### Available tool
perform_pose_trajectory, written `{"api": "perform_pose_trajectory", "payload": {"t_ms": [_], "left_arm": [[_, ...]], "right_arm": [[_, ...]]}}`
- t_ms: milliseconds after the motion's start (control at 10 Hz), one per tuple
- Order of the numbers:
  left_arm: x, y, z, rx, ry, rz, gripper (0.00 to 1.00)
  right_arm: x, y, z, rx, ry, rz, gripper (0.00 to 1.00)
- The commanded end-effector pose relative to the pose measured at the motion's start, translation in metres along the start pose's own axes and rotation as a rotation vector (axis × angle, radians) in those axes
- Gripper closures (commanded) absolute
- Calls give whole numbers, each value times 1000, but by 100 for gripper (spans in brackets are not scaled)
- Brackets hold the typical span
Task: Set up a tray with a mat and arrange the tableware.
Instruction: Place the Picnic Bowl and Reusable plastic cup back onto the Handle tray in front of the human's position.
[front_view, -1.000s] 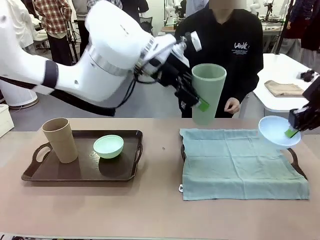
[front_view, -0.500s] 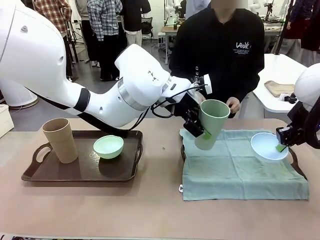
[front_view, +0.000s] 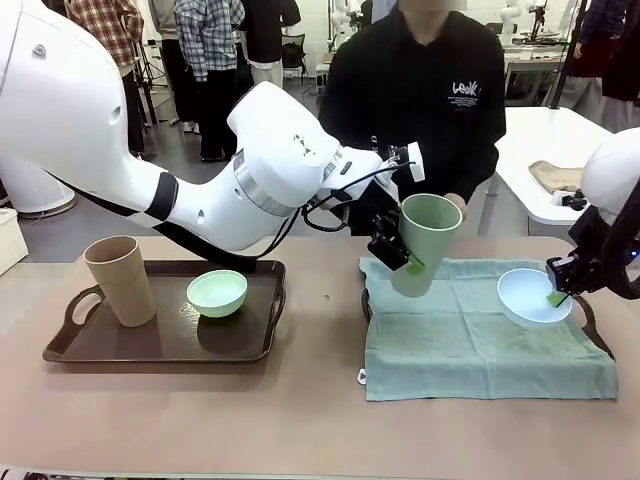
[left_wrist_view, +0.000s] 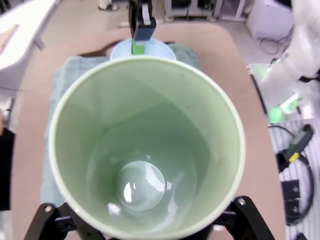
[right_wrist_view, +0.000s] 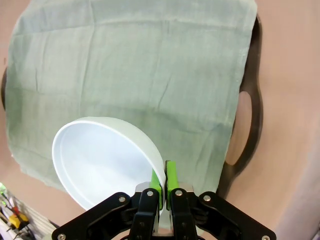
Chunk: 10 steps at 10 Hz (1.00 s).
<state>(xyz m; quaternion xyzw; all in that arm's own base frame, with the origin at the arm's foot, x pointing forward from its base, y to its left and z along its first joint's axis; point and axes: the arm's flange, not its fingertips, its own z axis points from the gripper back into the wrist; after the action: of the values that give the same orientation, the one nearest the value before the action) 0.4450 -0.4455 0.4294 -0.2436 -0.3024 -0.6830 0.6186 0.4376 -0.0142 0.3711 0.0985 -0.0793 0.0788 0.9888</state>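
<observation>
The tan table (front_view: 320, 425) carries 2 dark brown trays with handles, set well apart: the left tray (front_view: 150, 356) on the robot's left and the right tray (front_view: 597, 330) on its right. A green mat (front_view: 470, 345) covers the right tray. 1 small dark speck (front_view: 326, 296) lies on the bare tabletop between the 2 trays.

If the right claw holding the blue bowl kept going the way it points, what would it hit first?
Most likely the green mat, spread over the tray: the right gripper points down at it. The light blue bowl it pinches would probably touch first.
</observation>
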Motion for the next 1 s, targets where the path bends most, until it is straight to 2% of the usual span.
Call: {"api": "perform_pose_trajectory", "payload": {"t_ms": [0,300,600,900], "left_arm": [[-14,16,-18,-15,-82,-8,15],[-33,29,-42,-51,-153,-6,15],[-51,40,-66,-59,-132,7,15],[-63,48,-83,-74,-113,21,15]], "right_arm": [[24,-1,-19,19,-15,-25,96],[41,2,-41,26,-19,-18,96],[48,-3,-56,45,31,-41,96],[50,-9,-59,41,41,-48,96]]}}
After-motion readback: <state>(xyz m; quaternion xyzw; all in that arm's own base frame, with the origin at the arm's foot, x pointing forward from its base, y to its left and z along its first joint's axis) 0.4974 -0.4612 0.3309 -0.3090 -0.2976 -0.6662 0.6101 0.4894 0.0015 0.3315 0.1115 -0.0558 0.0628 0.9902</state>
